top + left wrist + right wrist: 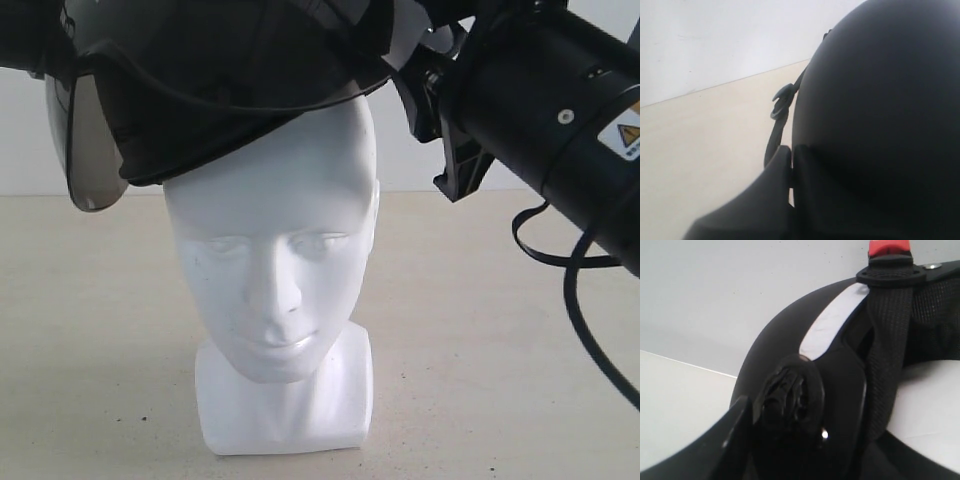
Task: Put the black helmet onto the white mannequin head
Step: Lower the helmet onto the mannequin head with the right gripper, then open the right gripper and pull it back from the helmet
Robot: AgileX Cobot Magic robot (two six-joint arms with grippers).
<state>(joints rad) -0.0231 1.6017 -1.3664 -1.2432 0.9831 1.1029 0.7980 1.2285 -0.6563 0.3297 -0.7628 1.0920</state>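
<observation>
The black helmet [220, 80] sits tilted over the crown of the white mannequin head [275, 260], its rim lower on the view's left and raised on the right. Its smoky visor [85, 150] hangs off to the left of the forehead. My left gripper [792, 170] is clamped on the helmet's edge, one finger [760, 200] flat against the matte shell [880, 115]. My right gripper [790, 425] grips the opposite rim by the inner padding [840, 390]; white head [930, 405] shows inside the helmet. The face, neck and base are uncovered.
The mannequin stands on a beige tabletop [90, 340] before a white wall. A chin strap with buckle [782, 100] dangles beside the shell. The right arm's thick black body [560, 110] and its cable [575, 270] fill the upper right.
</observation>
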